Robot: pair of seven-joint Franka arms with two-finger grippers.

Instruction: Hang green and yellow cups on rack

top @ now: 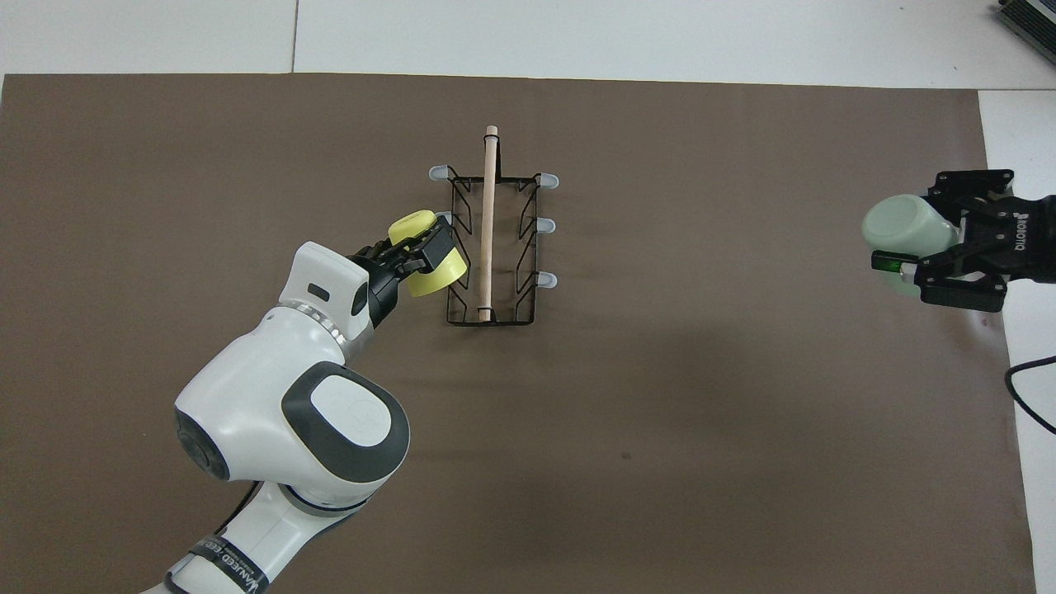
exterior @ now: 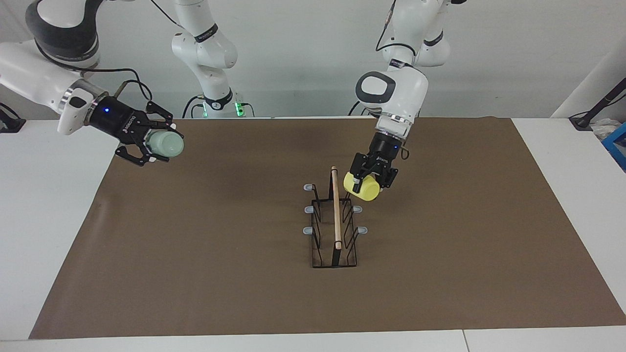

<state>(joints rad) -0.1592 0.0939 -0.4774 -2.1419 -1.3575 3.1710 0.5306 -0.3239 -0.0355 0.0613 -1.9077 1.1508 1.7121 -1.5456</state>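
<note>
The rack point(exterior: 336, 215) stands in the middle of the brown mat; in the overhead view point(top: 488, 231) its wooden rod runs away from the robots. My left gripper point(exterior: 367, 185) is shut on the yellow cup point(exterior: 370, 193) and holds it tilted, low at the rack's side toward the left arm's end. The cup hides the prong nearest the robots there. It also shows in the overhead view point(top: 441, 272), held by the left gripper point(top: 422, 247). My right gripper point(exterior: 152, 143) is shut on the green cup point(exterior: 167, 144), held sideways in the air over the mat's edge at the right arm's end; the overhead view shows the gripper point(top: 917, 246) and cup point(top: 903, 223).
The brown mat point(exterior: 195, 254) covers most of the white table point(exterior: 44, 220). The right arm's base point(exterior: 217, 100) stands at the robots' edge of the table. A blue box point(exterior: 618, 142) lies off the mat at the left arm's end.
</note>
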